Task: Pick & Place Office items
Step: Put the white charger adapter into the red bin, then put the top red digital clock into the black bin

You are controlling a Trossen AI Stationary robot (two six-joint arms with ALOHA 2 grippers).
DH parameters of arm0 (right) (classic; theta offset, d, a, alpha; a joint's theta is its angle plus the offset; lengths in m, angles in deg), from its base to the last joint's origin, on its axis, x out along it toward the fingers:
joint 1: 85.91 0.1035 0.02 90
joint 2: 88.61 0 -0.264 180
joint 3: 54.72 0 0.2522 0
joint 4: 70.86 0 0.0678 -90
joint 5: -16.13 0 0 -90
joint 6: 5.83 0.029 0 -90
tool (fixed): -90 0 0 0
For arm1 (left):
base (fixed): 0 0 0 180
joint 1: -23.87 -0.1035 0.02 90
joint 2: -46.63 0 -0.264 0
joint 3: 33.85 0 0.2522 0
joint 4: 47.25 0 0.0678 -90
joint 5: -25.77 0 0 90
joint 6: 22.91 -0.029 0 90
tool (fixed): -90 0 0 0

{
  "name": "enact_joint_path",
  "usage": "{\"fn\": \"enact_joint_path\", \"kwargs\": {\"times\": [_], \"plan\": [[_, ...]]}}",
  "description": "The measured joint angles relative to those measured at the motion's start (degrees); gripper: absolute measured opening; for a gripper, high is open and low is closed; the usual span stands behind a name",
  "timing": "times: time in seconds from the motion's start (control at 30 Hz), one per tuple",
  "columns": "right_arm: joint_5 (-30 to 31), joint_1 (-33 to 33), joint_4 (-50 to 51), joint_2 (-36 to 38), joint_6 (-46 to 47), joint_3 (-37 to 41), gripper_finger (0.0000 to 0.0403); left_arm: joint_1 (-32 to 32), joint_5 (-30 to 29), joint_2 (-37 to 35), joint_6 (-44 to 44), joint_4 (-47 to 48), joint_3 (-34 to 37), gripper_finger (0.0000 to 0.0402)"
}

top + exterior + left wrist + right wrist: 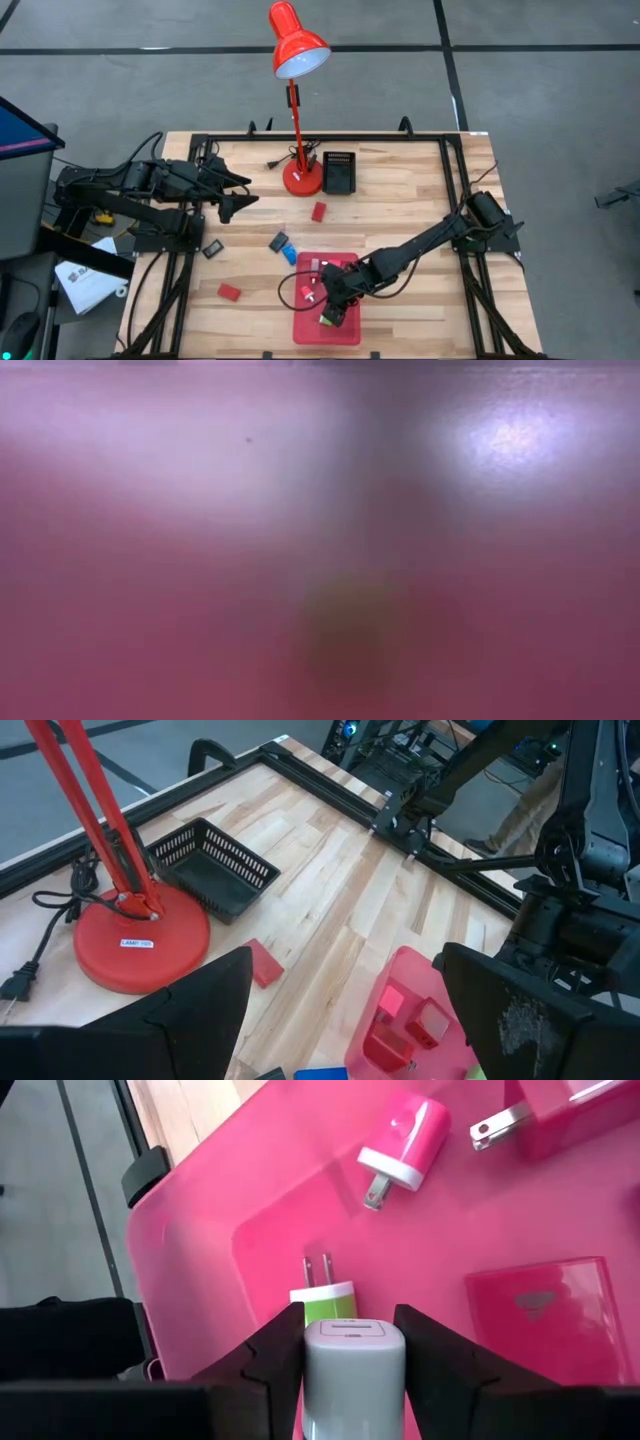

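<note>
1. Right up against my wrist cam sat the white charger (352, 1365), dead centre in my right gripper (350, 1325). Both fingers were pressed onto its sides, so I'd call that clamped on it, not spread apart.
2. Its long axis ran the same way my fingers pointed. It was white all over, with its port end showing, held above the floor of the red tray (200, 1190). I couldn't tell whether it was touching that floor or hanging just above it.
3. So nothing needed lining up sideways. The charger wasn't off to either side of the claw, it was in it and already over the tray. My guess was that the coming move was just letting go and backing straight out along that axis.
4. Neighbours in the tray: a green charger with a white band just beyond, a pink charger (405, 1140) farther ahead and a flat red block (535, 1315) beside me. The last two were apart from my piece, though a sloppy exit could nudge that block.
5. Out on the table, a loose red block (319, 211), a blue piece (289, 254) and another red block (230, 292) hadn't been collected yet.
6. My left gripper (240, 195) hung with its fingers wide apart and empty near the desk lamp (300, 175), well away from the tray. The right arm was the nearer one by miles.
</note>
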Motion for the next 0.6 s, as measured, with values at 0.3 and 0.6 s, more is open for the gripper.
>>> {"fn": "enact_joint_path", "kwargs": {"times": [0.3,0.6], "plan": [[3.4,0.0,-1.2,0.0,2.5,0.0,0.0169,0.0,0.5,0.0,-0.2,0.0,0.0,0.0320],[7.4,0.3,-0.5,0.8,5.6,0.0,0.0234,0.0,0.5,0.0,-0.3,0.0,0.0,0.0320]]}}
